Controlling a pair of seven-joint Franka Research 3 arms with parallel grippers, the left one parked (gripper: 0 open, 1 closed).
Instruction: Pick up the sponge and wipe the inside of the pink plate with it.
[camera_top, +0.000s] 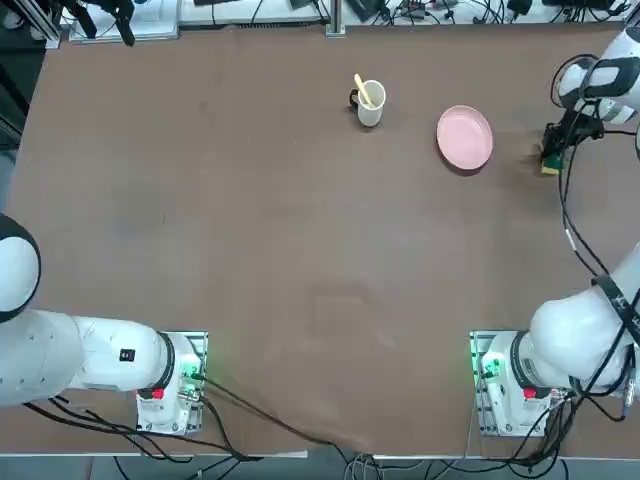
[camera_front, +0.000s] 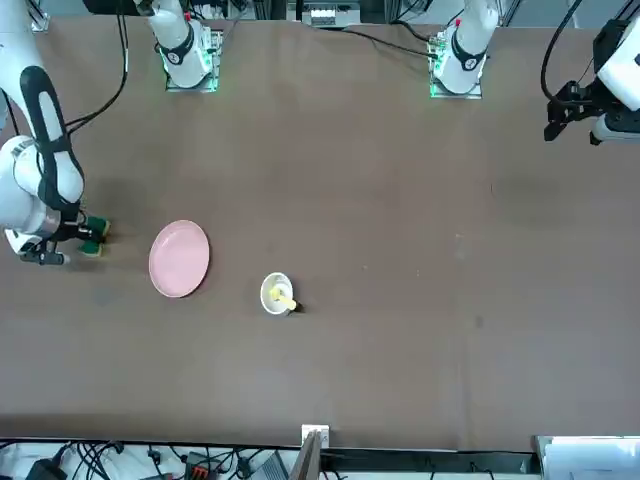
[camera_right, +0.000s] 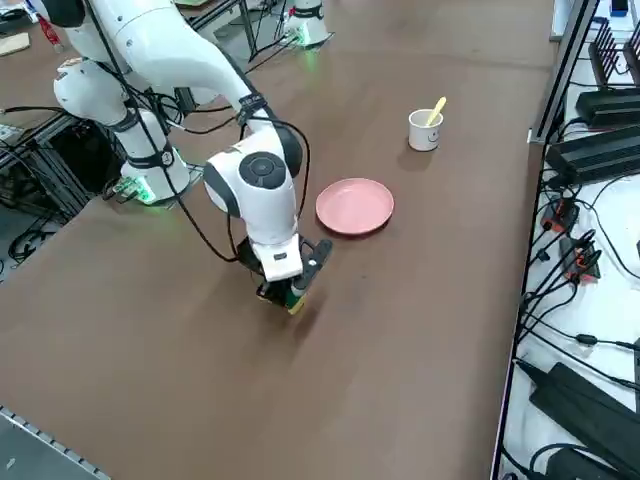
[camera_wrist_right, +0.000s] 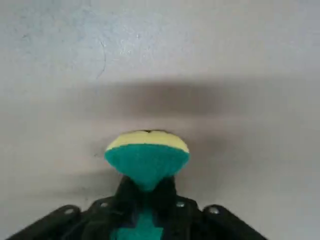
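The right gripper (camera_right: 288, 292) pinches the sponge (camera_wrist_right: 146, 159) tight, beside the pink plate (camera_top: 465, 137). The sponge probably sits just off the table. It should lift gently, then slide over the plate.

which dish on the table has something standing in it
The white mug, holding a yellow utensil. The pink plate beside it lies bare.

Table (camera_top: 250, 250) from overhead: sponge (camera_top: 550, 165) near the right edge toward the far side, held in the right gripper (camera_top: 553, 155). Plate (camera_top: 465, 137) lies left of it, apart. Mug (camera_top: 370, 103) sits further left, nearer the far edge
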